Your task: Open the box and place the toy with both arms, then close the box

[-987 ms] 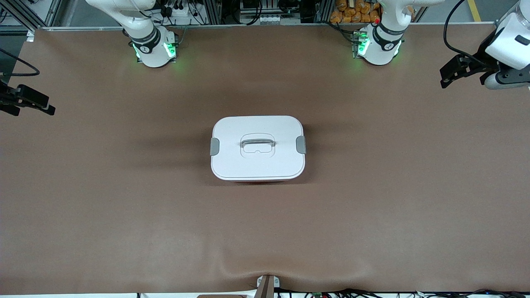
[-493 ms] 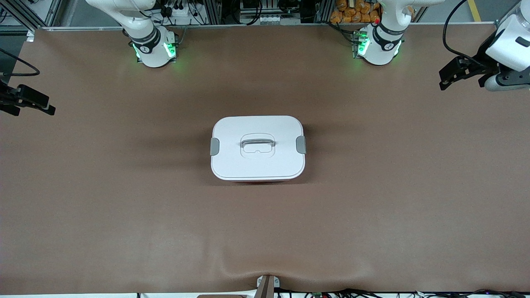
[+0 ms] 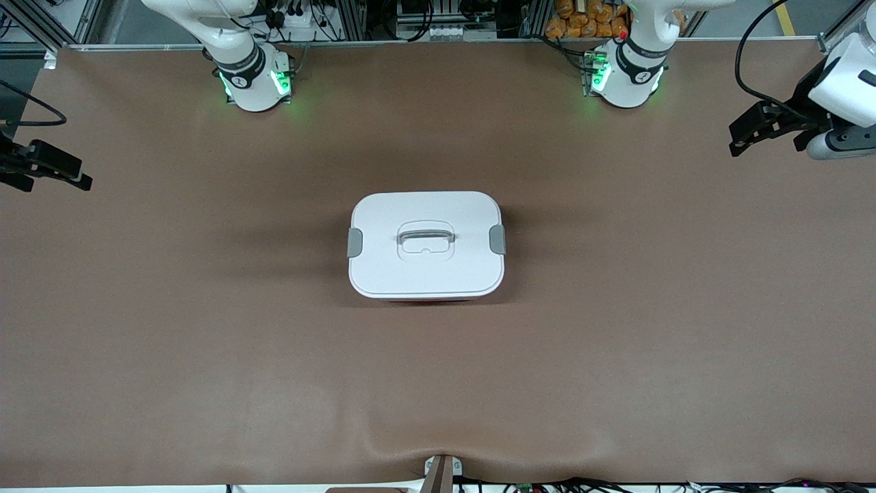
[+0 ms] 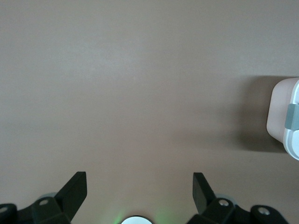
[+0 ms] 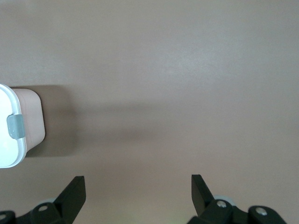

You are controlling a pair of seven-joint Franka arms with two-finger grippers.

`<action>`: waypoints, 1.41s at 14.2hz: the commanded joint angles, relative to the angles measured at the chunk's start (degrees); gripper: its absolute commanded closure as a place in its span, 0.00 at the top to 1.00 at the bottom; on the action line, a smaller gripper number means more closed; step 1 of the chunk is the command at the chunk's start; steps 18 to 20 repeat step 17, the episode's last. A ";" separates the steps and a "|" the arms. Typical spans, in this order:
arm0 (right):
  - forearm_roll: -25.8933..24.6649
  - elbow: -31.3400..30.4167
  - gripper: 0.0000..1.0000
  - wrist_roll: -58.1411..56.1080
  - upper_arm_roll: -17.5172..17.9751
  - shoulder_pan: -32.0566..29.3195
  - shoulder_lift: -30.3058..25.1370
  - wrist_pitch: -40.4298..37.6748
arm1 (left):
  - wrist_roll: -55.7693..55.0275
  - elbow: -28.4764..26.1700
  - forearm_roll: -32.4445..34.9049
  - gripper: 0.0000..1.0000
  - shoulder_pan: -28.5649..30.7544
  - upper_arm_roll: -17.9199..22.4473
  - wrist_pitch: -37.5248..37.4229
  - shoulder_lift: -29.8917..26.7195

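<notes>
The box (image 3: 426, 244) stands in the middle of the table with its white lid on. Its grey handle (image 3: 426, 237) lies in the lid's recess, and a grey clip (image 3: 497, 239) sits at each short end. A strip of its pink wall shows in the left wrist view (image 4: 277, 112) and the right wrist view (image 5: 32, 119). The toy is out of view. My left gripper (image 3: 738, 137) (image 4: 139, 177) hangs open over the left arm's end of the table, holding nothing. My right gripper (image 3: 61, 177) (image 5: 138, 179) hangs open over the right arm's end, also holding nothing.
Brown table covering (image 3: 438, 383) surrounds the box on all sides. The two arm bases (image 3: 254, 79) (image 3: 626, 75) stand at the table's edge farthest from the front camera. A small bracket (image 3: 441, 469) sits at the nearest edge.
The left arm's hand has shifted slightly over its end of the table. The right gripper and the box have not moved.
</notes>
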 commanded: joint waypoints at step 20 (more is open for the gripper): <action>0.42 1.32 1.00 0.28 0.81 -0.73 1.56 -0.60 | 0.54 1.30 -1.12 1.00 -0.03 0.33 -1.34 0.48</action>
